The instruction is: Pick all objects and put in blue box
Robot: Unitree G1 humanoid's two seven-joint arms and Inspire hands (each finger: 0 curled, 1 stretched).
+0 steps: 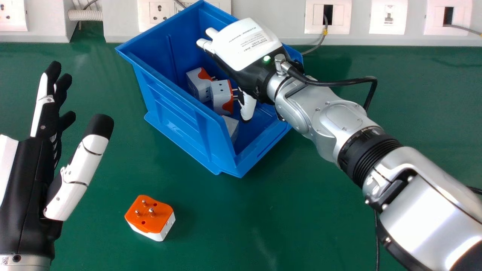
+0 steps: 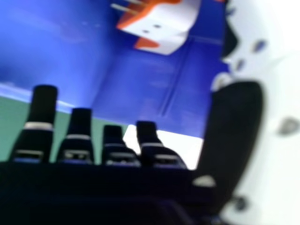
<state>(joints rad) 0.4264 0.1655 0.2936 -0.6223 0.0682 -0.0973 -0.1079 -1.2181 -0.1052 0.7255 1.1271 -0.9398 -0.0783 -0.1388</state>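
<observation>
Adapters (image 1: pixel 219 94) lie in the blue box (image 1: pixel 177 120) near the open right hand (image 1: pixel 244 45); an orange-topped adapter (image 1: pixel 152 218) sits on the desk (image 1: pixel 301 210), right of the open left hand (image 1: pixel 28 188).

On the green bench (image 1: pixel 293 210) a blue box (image 1: pixel 180 128) is set — and, apart from it, an adapter (image 1: pixel 152 218) is laid, prongs up.

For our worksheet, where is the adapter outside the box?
In the head view, the adapter lies right of the left hand, in front of the box.

Adptr (image 1: pixel 155 223) pins-up, outside blu box (image 1: pixel 179 126).
</observation>
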